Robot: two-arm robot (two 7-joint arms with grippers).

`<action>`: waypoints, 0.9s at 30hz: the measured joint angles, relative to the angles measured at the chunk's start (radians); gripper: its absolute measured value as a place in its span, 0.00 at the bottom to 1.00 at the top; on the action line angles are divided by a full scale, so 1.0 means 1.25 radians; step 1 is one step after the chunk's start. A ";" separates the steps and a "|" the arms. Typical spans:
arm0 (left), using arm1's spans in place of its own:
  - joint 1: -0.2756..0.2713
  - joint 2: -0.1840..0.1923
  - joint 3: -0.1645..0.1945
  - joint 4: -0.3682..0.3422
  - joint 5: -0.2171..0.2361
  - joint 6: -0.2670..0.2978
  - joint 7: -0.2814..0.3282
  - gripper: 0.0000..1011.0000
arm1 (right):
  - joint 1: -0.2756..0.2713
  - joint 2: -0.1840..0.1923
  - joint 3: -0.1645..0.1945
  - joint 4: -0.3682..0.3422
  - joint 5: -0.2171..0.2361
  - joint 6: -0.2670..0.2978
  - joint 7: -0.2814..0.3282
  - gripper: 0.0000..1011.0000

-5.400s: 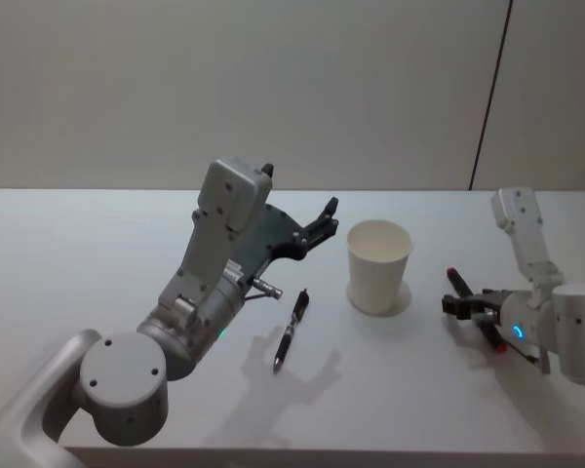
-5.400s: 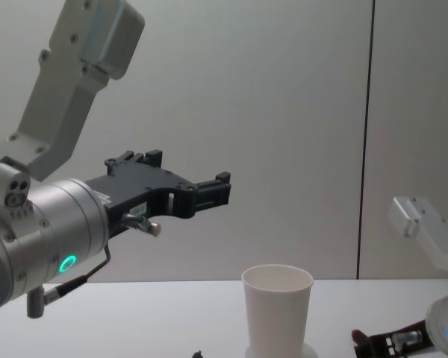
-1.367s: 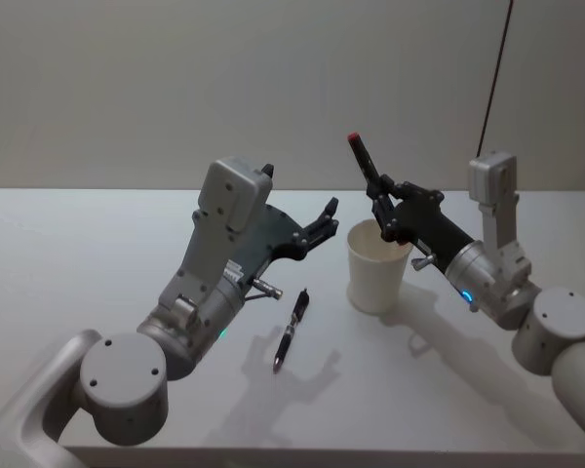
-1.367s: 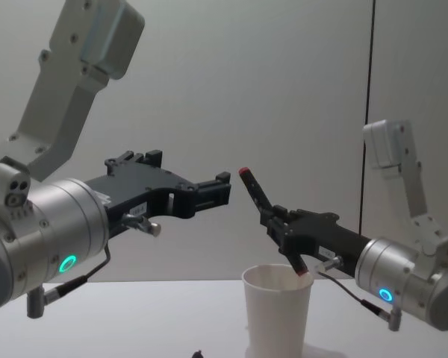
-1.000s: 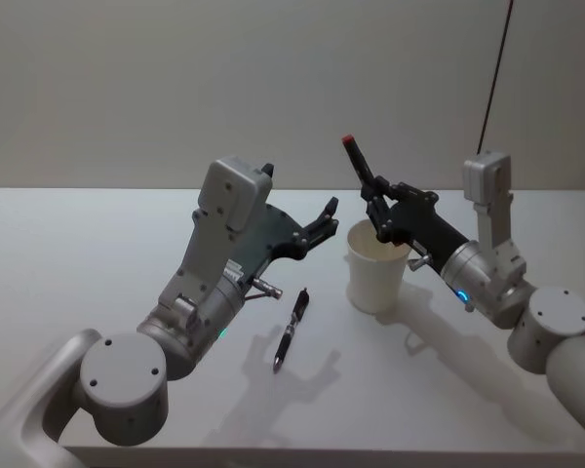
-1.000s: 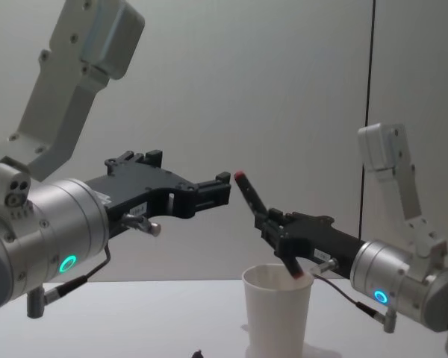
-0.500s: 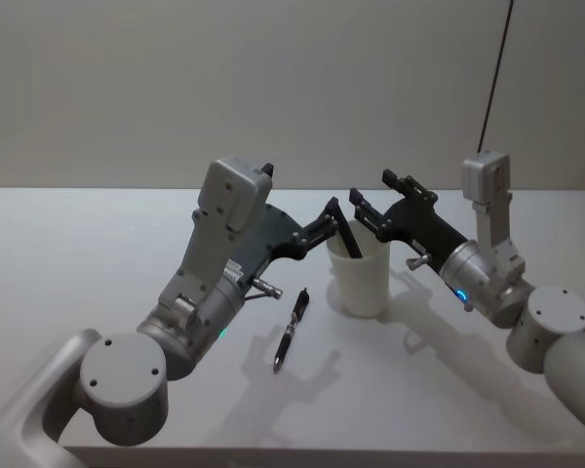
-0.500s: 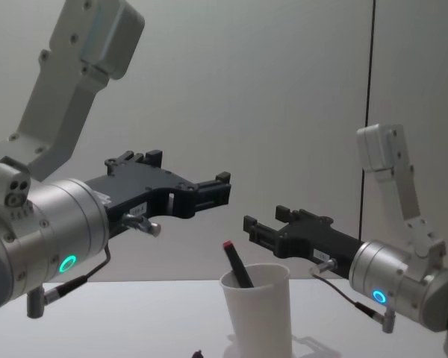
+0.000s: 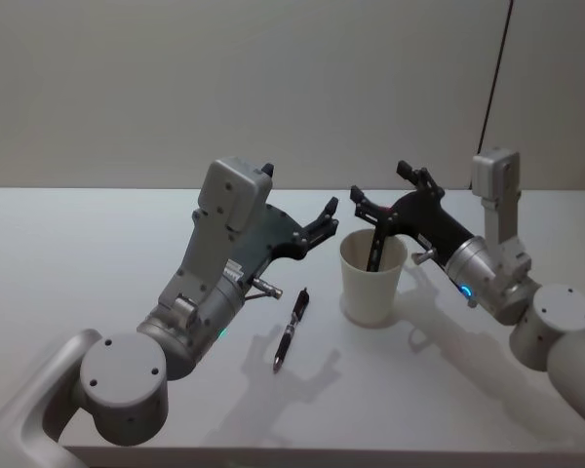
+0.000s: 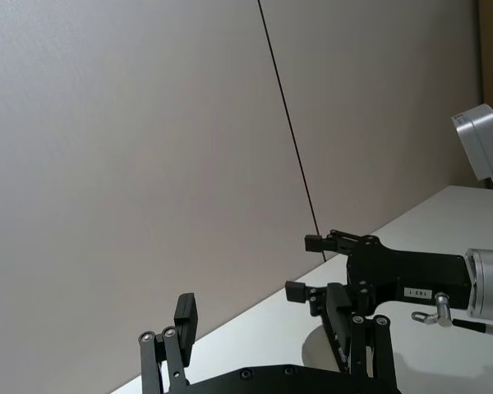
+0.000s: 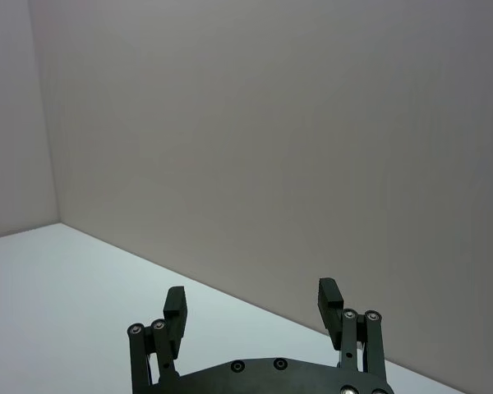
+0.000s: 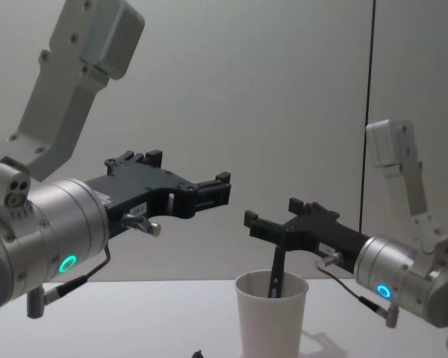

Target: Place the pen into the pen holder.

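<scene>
The pen holder, a white paper cup (image 9: 372,283), stands on the table right of centre. A dark pen (image 9: 375,244) stands nearly upright inside it, its top rising above the rim (image 12: 276,261). Just above the cup, my right gripper (image 9: 381,185) hovers open with nothing between its fingers (image 11: 252,295), and the pen's top ends close under it (image 12: 273,212). Left of the cup, raised off the table, my left gripper (image 9: 320,222) is open and empty (image 10: 259,310). A second black pen (image 9: 291,330) lies flat on the table below the left gripper.
The white table (image 9: 78,253) runs up to a plain grey wall. A thin dark vertical line (image 9: 492,97) marks the wall at the right. The cup (image 12: 272,317) is also visible from the side in the chest view.
My right gripper opened and let the pen drop into the cup. The cup slid slightly left, and the pen swung from leaning left to nearly upright. The left arm stayed still.
</scene>
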 joint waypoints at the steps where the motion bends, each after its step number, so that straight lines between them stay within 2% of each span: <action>1: 0.000 0.000 0.000 0.000 0.000 0.000 0.000 0.99 | 0.000 0.001 0.005 -0.004 0.002 -0.001 0.001 0.99; 5: 0.000 0.000 0.000 0.000 0.000 0.000 0.000 0.99 | -0.007 0.005 0.013 -0.022 0.006 0.000 0.001 0.99; 7: 0.000 0.000 0.000 0.000 0.000 0.000 0.000 0.99 | -0.032 0.014 0.021 -0.075 0.007 0.018 -0.003 0.99; 8: 0.000 0.000 0.000 0.000 0.000 0.000 0.000 0.99 | -0.032 0.014 0.021 -0.075 0.007 0.018 -0.003 0.99; 9: 0.000 0.000 0.000 0.000 0.000 0.000 0.000 0.99 | -0.056 0.021 0.026 -0.124 0.007 0.039 -0.012 0.99; 13: 0.000 0.000 0.000 0.000 0.000 0.000 0.000 0.99 | -0.113 0.038 0.035 -0.242 0.008 0.099 -0.037 0.99; 14: 0.000 0.000 0.000 0.000 0.000 0.000 0.000 0.99 | -0.137 0.045 0.039 -0.291 0.009 0.120 -0.046 0.99; 16: 0.000 0.000 0.000 0.000 0.000 0.000 0.000 0.99 | -0.157 0.051 0.043 -0.332 0.011 0.146 -0.060 0.99; 17: 0.000 0.000 0.000 0.000 0.000 0.000 0.000 0.99 | -0.177 0.057 0.046 -0.374 0.013 0.170 -0.072 0.99; 19: 0.000 0.000 0.000 0.000 0.000 0.000 0.000 0.99 | -0.197 0.063 0.050 -0.415 0.014 0.193 -0.085 0.99; 21: 0.000 0.000 0.000 0.000 0.000 0.000 0.000 0.99 | -0.229 0.073 0.057 -0.480 0.017 0.229 -0.106 0.99; 26: 0.000 0.000 0.000 0.000 0.000 0.000 0.000 0.99 | -0.278 0.090 0.069 -0.580 0.023 0.294 -0.147 0.99; 27: 0.000 0.000 0.000 0.000 0.000 0.000 0.000 0.99 | -0.294 0.096 0.074 -0.610 0.025 0.319 -0.164 0.99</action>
